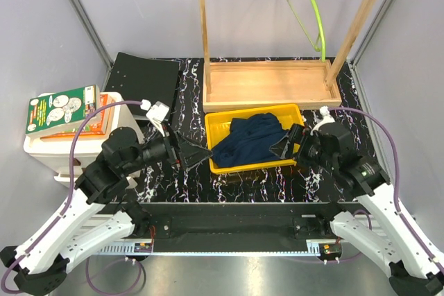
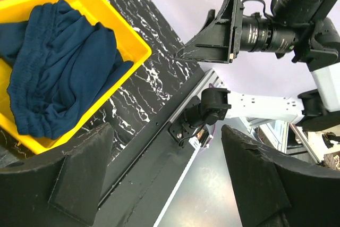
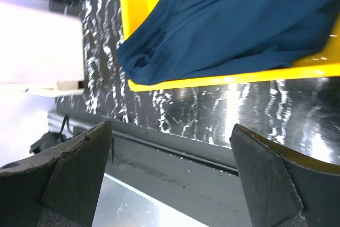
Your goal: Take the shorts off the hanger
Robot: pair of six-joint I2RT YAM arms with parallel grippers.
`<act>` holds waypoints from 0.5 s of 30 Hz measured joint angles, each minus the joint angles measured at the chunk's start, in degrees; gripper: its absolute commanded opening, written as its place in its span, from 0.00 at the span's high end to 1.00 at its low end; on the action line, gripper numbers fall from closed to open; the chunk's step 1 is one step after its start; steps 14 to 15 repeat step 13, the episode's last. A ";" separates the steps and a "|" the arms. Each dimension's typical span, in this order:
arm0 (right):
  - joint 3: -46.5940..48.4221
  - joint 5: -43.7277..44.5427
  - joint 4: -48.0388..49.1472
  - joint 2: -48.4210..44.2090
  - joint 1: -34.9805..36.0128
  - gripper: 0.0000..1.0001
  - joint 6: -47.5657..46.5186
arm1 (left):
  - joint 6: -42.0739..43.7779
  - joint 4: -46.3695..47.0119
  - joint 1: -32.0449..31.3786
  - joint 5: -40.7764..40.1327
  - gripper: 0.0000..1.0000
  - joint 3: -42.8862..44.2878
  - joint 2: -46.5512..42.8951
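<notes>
The navy blue shorts lie crumpled in the yellow tray, off the hanger; they also show in the left wrist view and the right wrist view. The lime-green hanger hangs bare from the top of the wooden rack, with nothing on it. My left gripper is open and empty just left of the tray. My right gripper is open and empty at the tray's right end, close to the shorts.
The wooden rack frame with its base box stands behind the tray. A black box sits at the back left. A white container with a green-covered book on top stands at the left. The table's front rail runs below both grippers.
</notes>
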 measured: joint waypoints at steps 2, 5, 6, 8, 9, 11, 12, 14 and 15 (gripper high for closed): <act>0.35 2.71 -1.81 -1.27 0.00 0.00 0.35 | -0.09 0.52 0.00 0.00 0.14 -0.09 -0.09; 0.44 5.92 -3.30 -2.49 0.00 0.00 0.42 | -0.26 0.79 0.00 -0.02 0.13 -0.35 -0.22; 0.44 7.08 -3.89 -2.95 0.00 0.00 0.39 | -0.39 0.76 0.00 -0.07 0.13 -0.59 -0.28; 0.44 8.92 -4.92 -3.98 0.00 0.00 0.39 | -0.55 0.61 0.00 -0.22 0.13 -0.87 -0.57; 0.46 9.46 -5.14 -4.46 0.00 0.00 0.39 | -0.57 0.66 0.00 -0.22 0.13 -0.87 -0.59; 0.66 10.36 -5.46 -5.49 0.00 0.00 0.26 | -0.55 0.63 0.00 -0.26 0.12 -0.87 -0.63; 0.79 10.78 -5.57 -6.08 0.00 0.00 0.15 | -0.55 0.63 0.00 -0.39 0.12 -0.87 -0.72; 1.03 11.43 -5.81 -6.62 0.00 0.00 -0.02 | -0.55 0.61 0.00 -0.59 0.11 -0.87 -0.92; 1.03 11.43 -5.81 -6.62 0.00 0.00 -0.02 | -0.55 0.61 0.00 -0.59 0.11 -0.87 -0.92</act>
